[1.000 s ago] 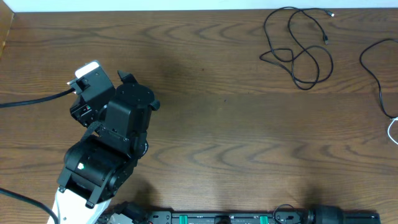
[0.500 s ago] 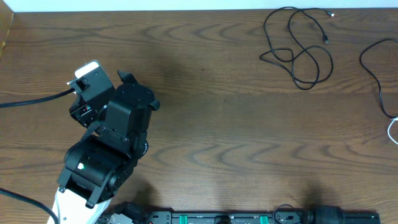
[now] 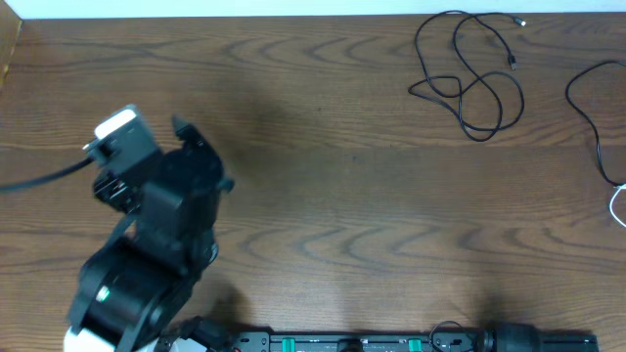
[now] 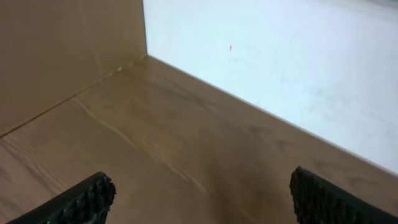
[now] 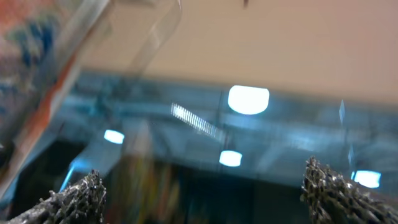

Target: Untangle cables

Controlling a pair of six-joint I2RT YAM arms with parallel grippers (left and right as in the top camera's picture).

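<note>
Left gripper [image 4: 202, 198] spread wide, empty, above table [image 4: 161, 143], cables [image 3: 468, 83] well apart on its right, right gripper [image 5: 202, 190] splayed, empty.

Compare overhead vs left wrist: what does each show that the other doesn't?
Overhead only: the cables, namely a looped black cable at the far right, a second black cable and a white cable at the right edge, plus the left arm from above. Left wrist only: the left tool close up, open, nothing between its fingers. Both: the wooden table and the white wall behind it.
</note>
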